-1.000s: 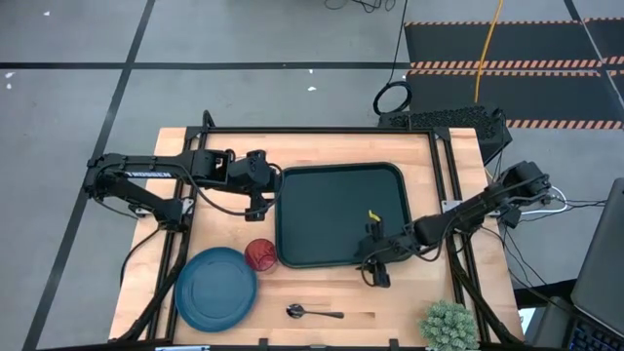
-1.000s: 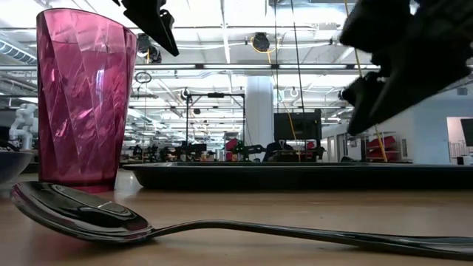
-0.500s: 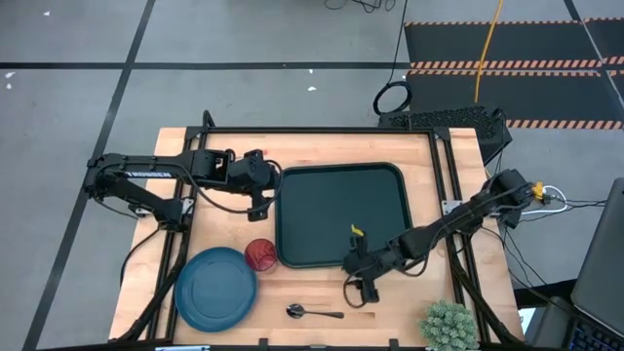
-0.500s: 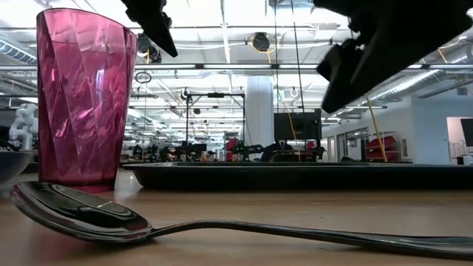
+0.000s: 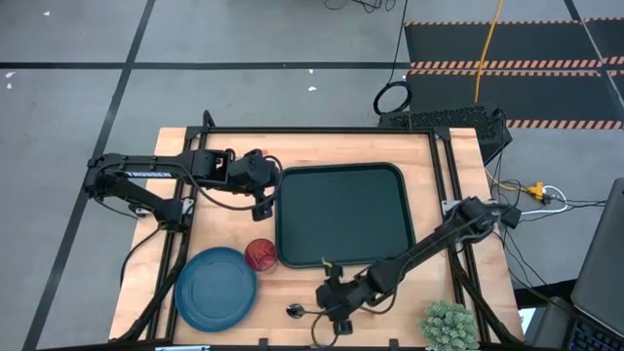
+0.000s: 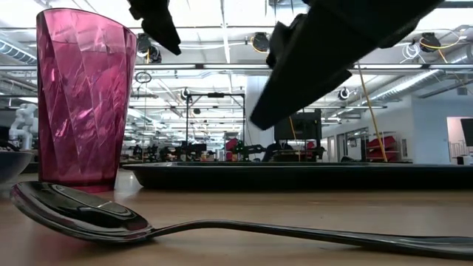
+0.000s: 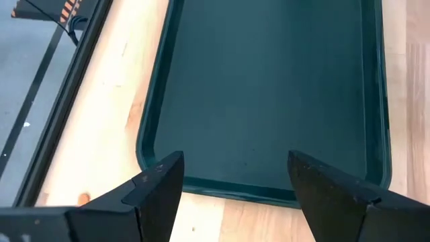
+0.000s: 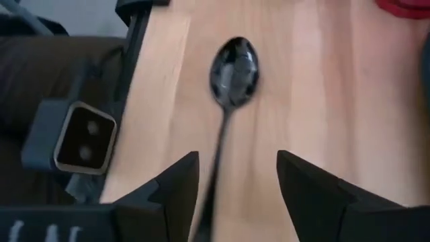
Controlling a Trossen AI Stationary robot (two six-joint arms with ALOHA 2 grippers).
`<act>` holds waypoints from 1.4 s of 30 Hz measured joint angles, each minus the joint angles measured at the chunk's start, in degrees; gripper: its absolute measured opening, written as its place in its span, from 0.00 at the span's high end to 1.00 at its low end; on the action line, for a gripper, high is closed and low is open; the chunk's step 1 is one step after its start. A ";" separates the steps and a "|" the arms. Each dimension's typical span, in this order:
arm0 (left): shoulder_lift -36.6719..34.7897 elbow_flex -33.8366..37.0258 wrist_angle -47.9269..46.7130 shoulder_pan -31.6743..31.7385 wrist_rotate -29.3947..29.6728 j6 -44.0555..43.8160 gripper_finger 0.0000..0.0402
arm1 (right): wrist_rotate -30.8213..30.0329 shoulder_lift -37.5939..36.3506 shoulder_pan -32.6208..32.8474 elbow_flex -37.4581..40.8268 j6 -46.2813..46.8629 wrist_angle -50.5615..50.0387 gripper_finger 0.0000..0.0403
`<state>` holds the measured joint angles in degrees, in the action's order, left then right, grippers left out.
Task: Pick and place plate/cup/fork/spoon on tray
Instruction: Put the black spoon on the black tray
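The dark spoon lies flat on the table near the front edge, bowl toward the left; it also shows in the low view. My right gripper hovers open just above it. In the right wrist view the spoon's handle runs between the fingers without touching. The red cup stands upright beside the blue plate, left of the dark tray. My left gripper is open and empty at the tray's left edge. The fork is out of view.
A small green plant stands at the table's near right corner. A small camera block sits at the front edge close to the spoon's bowl. Bare wood lies between the tray's near lip and the front edge.
My right gripper has travelled from above the tray's near right part toward the table's near edge and to the left, ending over the spoon's handle. Its fingers have stayed open. The spoon, cup and plate have kept their places.
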<state>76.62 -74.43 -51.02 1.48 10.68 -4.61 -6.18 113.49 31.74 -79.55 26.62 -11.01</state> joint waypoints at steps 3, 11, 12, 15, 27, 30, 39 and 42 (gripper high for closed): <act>0.00 0.00 -1.38 -0.13 -0.02 -1.84 0.33 | 0.10 2.11 0.78 -2.44 1.90 -0.27 0.56; 0.00 0.00 -2.85 -0.15 -0.01 -1.92 0.33 | -0.40 6.42 2.79 -6.74 0.95 -1.62 0.65; 0.00 0.00 -2.50 -0.15 -0.02 -1.78 0.33 | -0.71 6.71 2.78 -6.80 0.95 -1.99 0.66; 0.00 0.00 -2.07 -0.15 -0.02 -1.68 0.33 | -1.37 7.63 2.43 -6.84 0.63 -3.50 0.67; 0.00 0.00 -1.91 -0.15 -0.02 -1.09 0.33 | -2.90 8.08 2.11 -6.86 0.07 -3.70 0.67; 0.00 0.00 -1.84 -0.15 -0.02 -1.11 0.33 | -3.72 8.96 2.74 -6.84 0.67 -4.20 0.67; 0.00 0.00 -1.84 -0.15 -0.02 -1.13 0.33 | -6.24 10.01 3.24 -6.56 1.63 -3.95 0.69; 0.00 0.00 -1.84 -0.15 -0.02 -1.17 0.33 | -7.17 10.01 3.46 -6.51 -0.06 -4.53 0.78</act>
<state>76.62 -74.43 -52.87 1.32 10.66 -5.78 -13.35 123.50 35.21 -86.06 26.56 -15.54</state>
